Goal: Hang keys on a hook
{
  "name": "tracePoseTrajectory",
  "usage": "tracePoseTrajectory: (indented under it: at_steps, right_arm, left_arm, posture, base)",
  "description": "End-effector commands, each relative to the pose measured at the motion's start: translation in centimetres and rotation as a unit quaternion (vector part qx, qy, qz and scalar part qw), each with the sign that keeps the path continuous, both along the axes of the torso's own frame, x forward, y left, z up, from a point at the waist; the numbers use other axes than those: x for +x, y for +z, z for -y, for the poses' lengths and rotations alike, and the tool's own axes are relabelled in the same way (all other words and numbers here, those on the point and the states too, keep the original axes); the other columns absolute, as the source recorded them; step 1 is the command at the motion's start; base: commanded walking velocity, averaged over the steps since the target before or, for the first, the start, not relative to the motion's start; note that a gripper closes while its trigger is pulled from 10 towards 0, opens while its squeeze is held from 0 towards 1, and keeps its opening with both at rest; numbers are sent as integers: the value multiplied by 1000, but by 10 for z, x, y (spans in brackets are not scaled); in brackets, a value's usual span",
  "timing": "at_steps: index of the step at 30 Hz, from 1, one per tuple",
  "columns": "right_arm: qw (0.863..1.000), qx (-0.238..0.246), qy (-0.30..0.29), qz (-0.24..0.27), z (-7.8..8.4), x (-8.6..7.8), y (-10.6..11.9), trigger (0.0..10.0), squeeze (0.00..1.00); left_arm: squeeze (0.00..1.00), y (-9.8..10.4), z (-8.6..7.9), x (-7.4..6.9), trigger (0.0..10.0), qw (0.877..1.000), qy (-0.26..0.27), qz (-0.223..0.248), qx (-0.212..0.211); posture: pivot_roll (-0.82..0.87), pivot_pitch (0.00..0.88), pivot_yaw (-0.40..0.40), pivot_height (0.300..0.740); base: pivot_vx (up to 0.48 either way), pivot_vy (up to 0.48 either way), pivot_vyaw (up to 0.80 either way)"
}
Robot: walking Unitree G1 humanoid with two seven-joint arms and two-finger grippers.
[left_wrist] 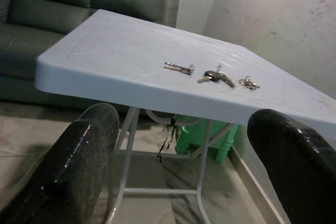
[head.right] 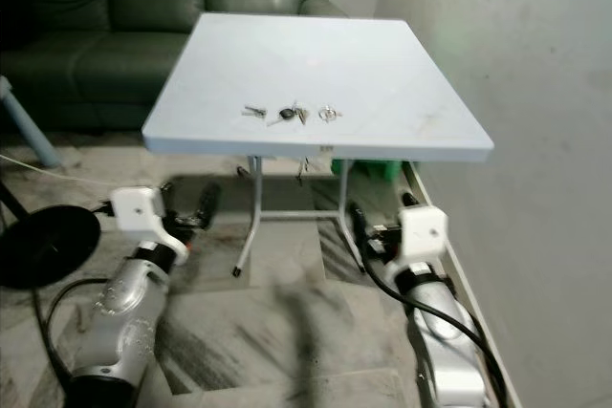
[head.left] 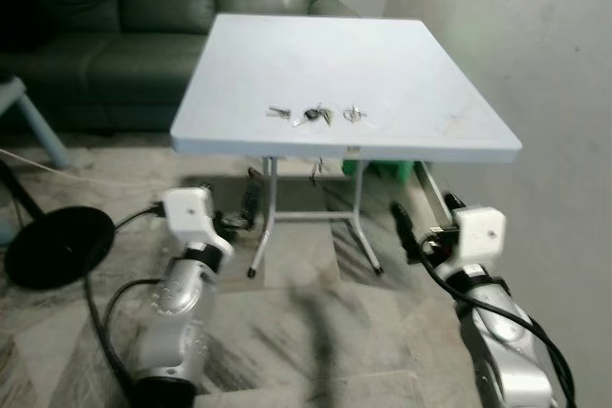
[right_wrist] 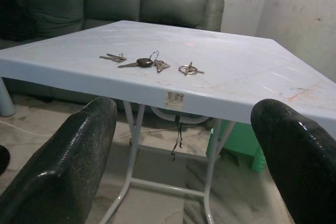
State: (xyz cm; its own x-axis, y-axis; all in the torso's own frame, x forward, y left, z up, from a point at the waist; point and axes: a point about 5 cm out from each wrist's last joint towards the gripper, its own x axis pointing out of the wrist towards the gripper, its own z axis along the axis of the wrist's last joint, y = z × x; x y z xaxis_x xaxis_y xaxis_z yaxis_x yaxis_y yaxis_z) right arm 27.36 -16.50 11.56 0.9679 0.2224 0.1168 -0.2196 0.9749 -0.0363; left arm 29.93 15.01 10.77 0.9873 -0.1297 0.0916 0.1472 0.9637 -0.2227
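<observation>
- So the work is at its approach stage: the robot stands short of the white bench point(head.left: 421, 64), and no key has been picked up yet.
- Three small bunches of keys lie in a row near the front edge of the bench: a silver pair point(head.left: 278, 113) on the robot's left, a black-headed key bunch point(head.left: 315, 115) in the middle, and a ring with small keys point(head.left: 356, 114) on the right. They sit just beside one another, not touching as far as can be seen.
- The left tool point(left_wrist: 178, 161) is held low, below the bench edge, released, with its two black fingers point(left_wrist: 79, 166) wide apart and nothing between them.
- The right tool point(right_wrist: 184, 166) is likewise low and in front of the bench edge, spread open and empty; its wrist view looks across the bench top at the keys.
- A dark green sofa point(head.left: 143, 16) stands behind the bench, a green stool point(right_wrist: 241, 140) sits under it by the wall, and a round black base point(head.left: 57, 246) with a cable lies on the floor to the left.
- No hook can be made out in these pictures, so where the keys must go is unknown.
- Next, in my judgement, one arm must rise above the bench edge, reach forward over a bunch and close on it; the keys lie flat, so a pinch at a ring or key head looks the likeliest hold.
</observation>
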Motion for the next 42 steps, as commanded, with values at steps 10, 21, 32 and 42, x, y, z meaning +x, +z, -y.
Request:
tracePoseTrajectory:
  at_steps: [10,21,32,42]
  right_arm:
    - [1000,0,-8,5,5,2,3,10000,0]
    - [1000,-1,-7,5,6,2,3,10000,0]
    - [1000,-2,-4,6,5,3,3,10000,0]
    - [1000,-3,0,7,5,4,4,10000,0]
  left_arm:
    - [0,1,5,2,10000,1000,-8,-4,-23]
    - [0,1,5,3,10000,1000,-8,-6,-27]
    - [0,1,6,4,10000,1000,-7,-7,-29]
    - [0,1,9,4,10000,1000,-12,-5,-13]
  posture:
    - [-12,13,-41,740]
    - [-13,14,-40,740]
    - [-17,11,-40,740]
    - [-15,4,-45,740]
  base:
    - [185,76,0]
    - [377,295,0]
    - [339,340,0]
    - [345,308,0]
